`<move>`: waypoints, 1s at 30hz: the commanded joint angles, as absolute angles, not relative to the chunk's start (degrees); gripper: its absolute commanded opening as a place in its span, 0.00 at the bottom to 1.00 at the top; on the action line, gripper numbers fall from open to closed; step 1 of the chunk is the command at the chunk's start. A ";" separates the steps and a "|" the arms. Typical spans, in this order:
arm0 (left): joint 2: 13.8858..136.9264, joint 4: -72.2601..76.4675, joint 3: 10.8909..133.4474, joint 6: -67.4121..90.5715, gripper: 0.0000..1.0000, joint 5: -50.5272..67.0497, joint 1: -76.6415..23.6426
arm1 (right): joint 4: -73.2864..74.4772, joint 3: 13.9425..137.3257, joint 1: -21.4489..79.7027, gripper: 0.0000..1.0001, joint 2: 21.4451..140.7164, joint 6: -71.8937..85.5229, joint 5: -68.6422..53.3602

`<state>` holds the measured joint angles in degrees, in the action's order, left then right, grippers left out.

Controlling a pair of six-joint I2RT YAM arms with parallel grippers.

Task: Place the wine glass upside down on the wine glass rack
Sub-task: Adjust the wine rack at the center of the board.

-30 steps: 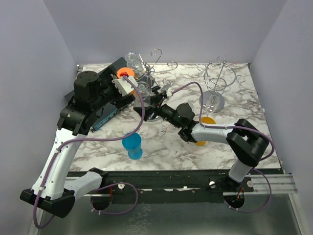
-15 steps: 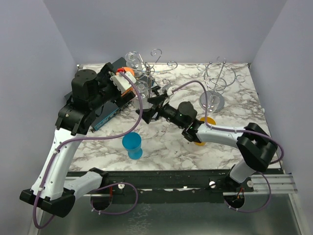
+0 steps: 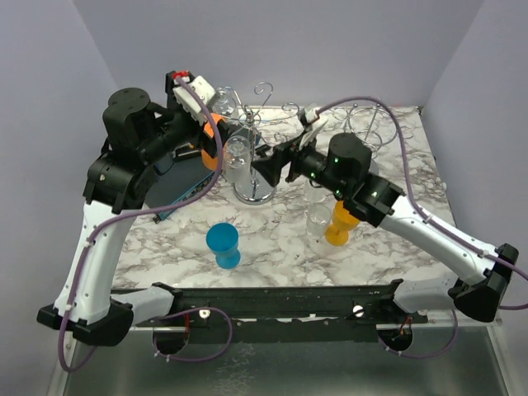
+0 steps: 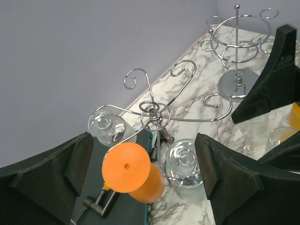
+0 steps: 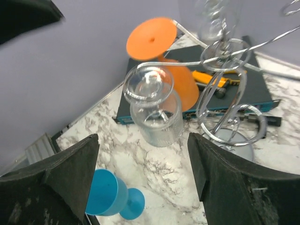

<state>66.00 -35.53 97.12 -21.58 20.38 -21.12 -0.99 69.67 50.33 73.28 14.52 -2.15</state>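
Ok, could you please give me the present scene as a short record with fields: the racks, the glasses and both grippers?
near rack: three glasses hang on it upside down
hanging glasses: orange glass, clear glass, second clear glass
not hung: blue glass, upright, in front of the near rack
far rack: stands farther back
left gripper: open, holds nothing
right gripper: open, holds nothing
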 commanded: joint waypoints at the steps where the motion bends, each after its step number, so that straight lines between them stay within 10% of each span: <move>1: 72.53 -35.32 102.21 -12.72 0.98 24.03 -21.26 | 20.12 83.40 48.44 0.80 75.54 12.30 6.26; 15: 82.59 -34.44 106.77 -7.61 0.84 23.68 -23.36 | 34.14 118.17 27.10 0.73 97.79 13.96 -5.81; 30: 85.01 -30.05 102.56 -7.09 0.78 17.78 -25.33 | 27.30 111.72 21.03 0.64 100.33 20.12 -18.30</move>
